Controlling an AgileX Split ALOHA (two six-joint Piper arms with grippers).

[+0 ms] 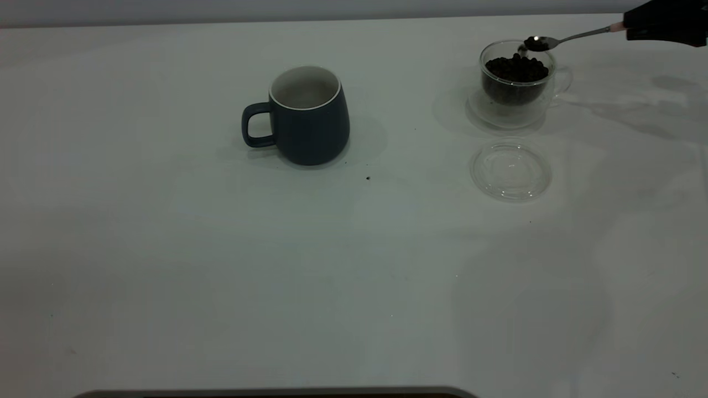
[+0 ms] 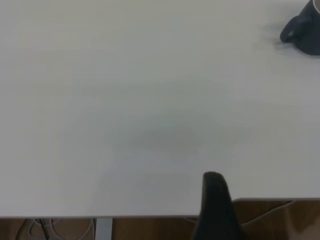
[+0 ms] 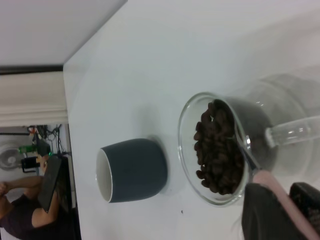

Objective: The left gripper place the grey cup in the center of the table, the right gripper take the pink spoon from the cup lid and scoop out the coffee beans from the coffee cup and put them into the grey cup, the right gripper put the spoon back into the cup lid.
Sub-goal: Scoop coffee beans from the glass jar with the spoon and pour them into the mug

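Above the coffee cup's [image 1: 517, 83] rim: pink spoon [image 1: 564, 38] loaded, pinched by its handle in the right gripper [image 1: 661, 25].

Fingers clamped on the pink handle end; steel bowl carrying a few coffee beans [image 1: 517, 69], just over the heap. Cup lid [image 1: 511, 169] lying bare just in front of the coffee cup. Grey cup [image 1: 307, 115] upright, well apart from the coffee cup toward the table's [image 1: 166, 265] middle, no beans visible inside. Left gripper [image 2: 216, 210] parked at the table edge, far from the coffee cup; fingers open. Likely risk: beans rolling off the shallow bowl during the long carry if the spoon tilts or jerks; grip far out on the handle could magnify wobble.
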